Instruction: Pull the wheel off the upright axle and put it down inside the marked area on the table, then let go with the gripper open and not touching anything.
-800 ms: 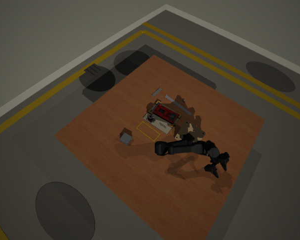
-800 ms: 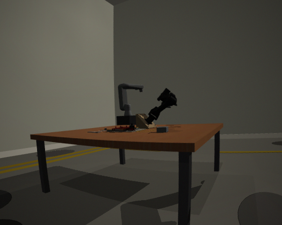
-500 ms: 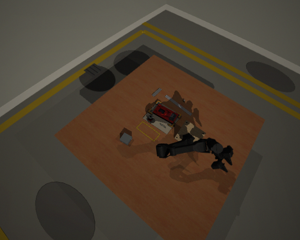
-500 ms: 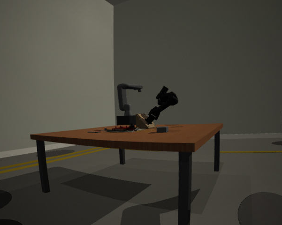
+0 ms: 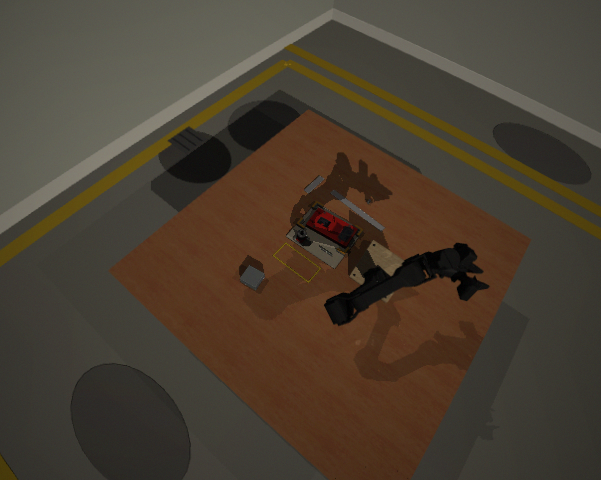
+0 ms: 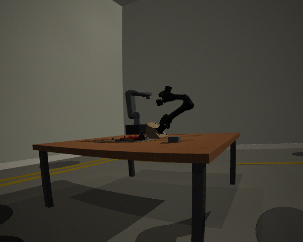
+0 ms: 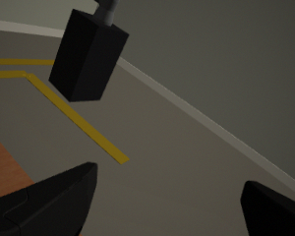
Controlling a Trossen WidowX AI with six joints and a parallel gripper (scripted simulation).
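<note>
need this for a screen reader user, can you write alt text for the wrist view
Two black gripper fingers stand apart in the lower corners with nothing between them, aimed past the brown wooden table edge at grey floor with yellow floor lines. A black box carrying a grey arm sits beyond.

The arm (image 6: 176, 109) rears above the table (image 6: 156, 150), pincer (image 6: 160, 102) high.
</note>
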